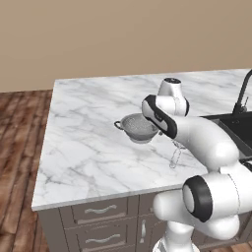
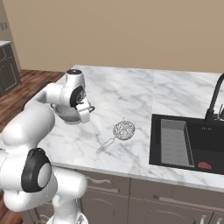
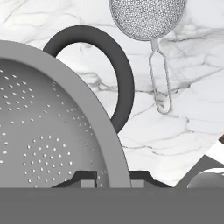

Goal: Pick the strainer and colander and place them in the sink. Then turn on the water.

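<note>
While my claw (image 3: 113, 180) sits closed on the rim of the colander (image 3: 48, 131), one dark tip on each side of the thin metal wall, I judge that the first pick is only beginning. In the hand view the rim passes straight between my two tips, and one dark loop handle (image 3: 114, 65) stands up just beyond the grip. From the left base view the colander (image 1: 139, 127) looks to be resting on the counter (image 1: 88, 142), or nearly so, with my wrist over its right side; I cannot tell whether it is already lifted a little.

Beside the colander, toward the sink, lies the strainer (image 2: 124, 130), its mesh basket flat on the marble and its thin wire handle pointing to the front edge of the counter. It is near the colander but not touching it, and nothing holds it.

The sink (image 2: 155, 144) is further to the right, well apart from both things. Inside it I see the ribbed rack (image 2: 176, 142) and no colander or strainer. The faucet (image 2: 215, 98) rises at the far side, and I see no stream under it, so I judge the water is off.

So nothing is placed yet. Left to do: carry the colander to the sink, come back for the strainer, then open the water.

Count: one colander, one strainer, one sink, one faucet, one rack, one claw.
</note>
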